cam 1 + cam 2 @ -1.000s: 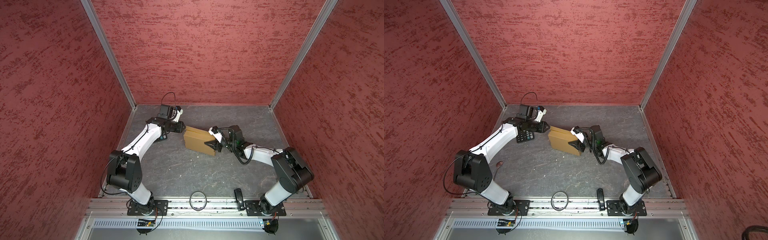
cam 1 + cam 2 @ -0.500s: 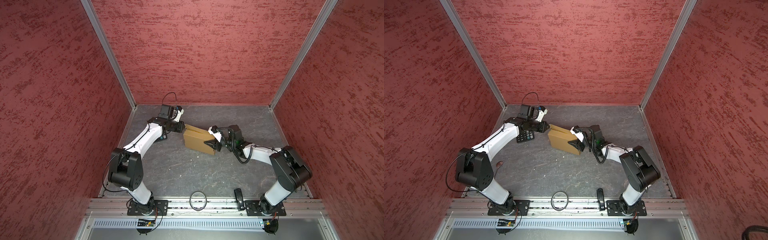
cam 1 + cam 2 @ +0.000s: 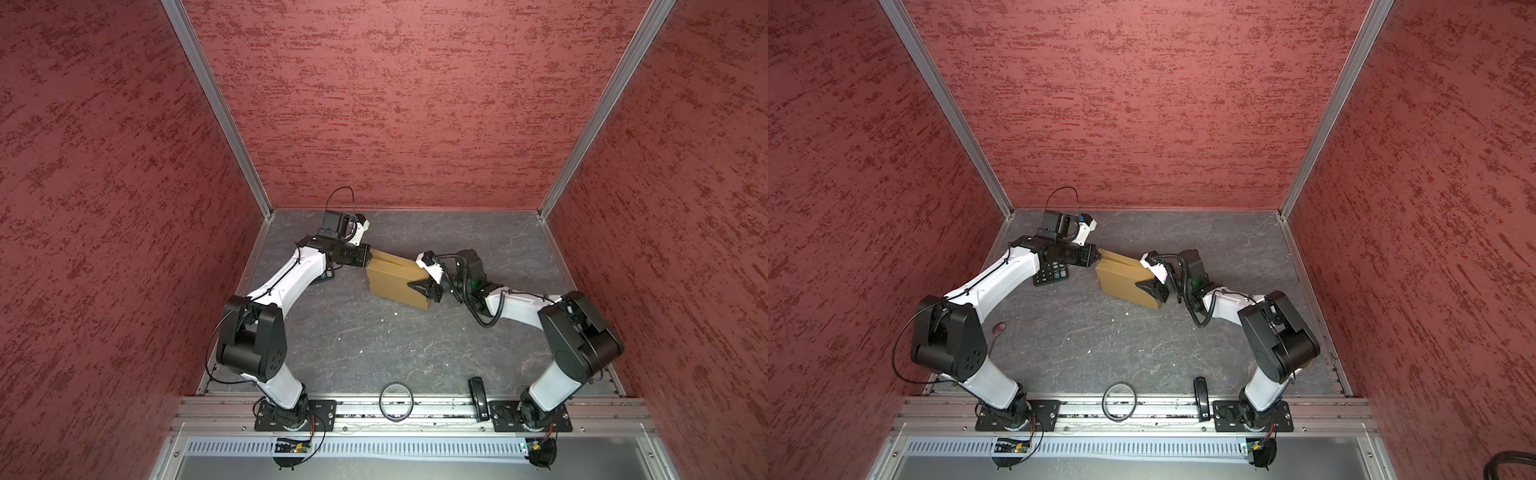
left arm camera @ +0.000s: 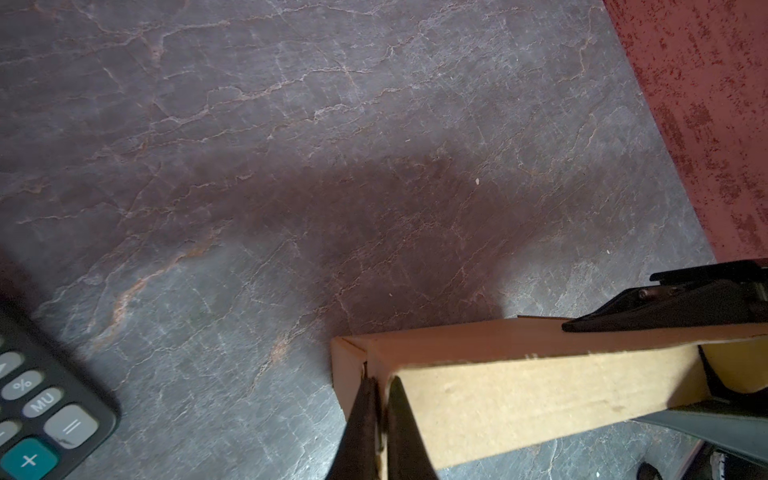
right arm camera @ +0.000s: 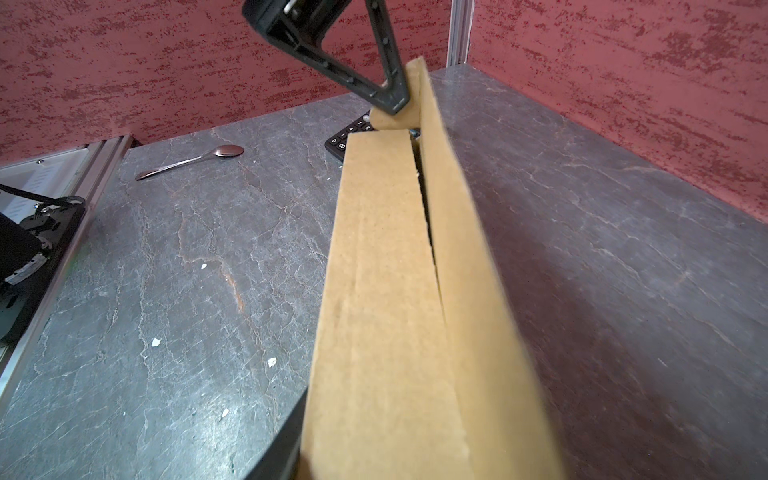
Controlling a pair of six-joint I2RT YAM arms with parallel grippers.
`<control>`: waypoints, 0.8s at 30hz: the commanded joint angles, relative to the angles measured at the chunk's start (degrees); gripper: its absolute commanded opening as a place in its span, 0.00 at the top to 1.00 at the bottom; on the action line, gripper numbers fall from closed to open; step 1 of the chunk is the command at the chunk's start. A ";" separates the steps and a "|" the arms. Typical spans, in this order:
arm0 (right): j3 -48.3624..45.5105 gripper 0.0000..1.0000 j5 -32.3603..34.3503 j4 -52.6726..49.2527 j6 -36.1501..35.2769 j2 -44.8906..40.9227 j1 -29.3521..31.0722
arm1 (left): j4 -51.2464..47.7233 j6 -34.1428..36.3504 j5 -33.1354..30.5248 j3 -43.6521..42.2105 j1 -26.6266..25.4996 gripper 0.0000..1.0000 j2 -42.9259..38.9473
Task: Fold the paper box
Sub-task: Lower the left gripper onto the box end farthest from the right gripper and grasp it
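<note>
Item: box [image 3: 397,282].

Handling, judged: light; stiff across flat panels, weak at scored creases and thin tabs. Matt, not slippery, yet easily dented or torn under a hard pinch. Best taken at doubled walls or corners, close to a crease, never mid-panel; opposite ends for two-armed work.

Look: plain tan-brown cardboard; no print, tape or label visible. Shallow, squarish, mailer type. Largely formed, not closed: long narrow gap between top panel and side wall in right wrist view; rounded tab [image 5: 384,121] protruding at the end away from that camera.

Place: toward back middle of worktop [image 3: 374,353], between both arms; calculator [image 3: 1050,274] near, on left side, not touching. Seemingly raised and tilted off surface, going by shadow beneath; contact of any edge impossible to tell.

Grip, left tool [image 4: 380,384]: closed tight, pinching thin cardboard at one corner of box.

Grip, right tool [image 3: 419,286]: jaws partway apart, one finger either side of opposite end; judged clamped on box.

Caution: opposed pulls likely to tear tab or spring creases.
</note>
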 commanded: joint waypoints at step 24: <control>1.78 0.83 1.51 -4.32 -1.43 1.80 0.40 | 1.90 -0.67 -4.44 -5.93 -1.75 0.98 -3.23</control>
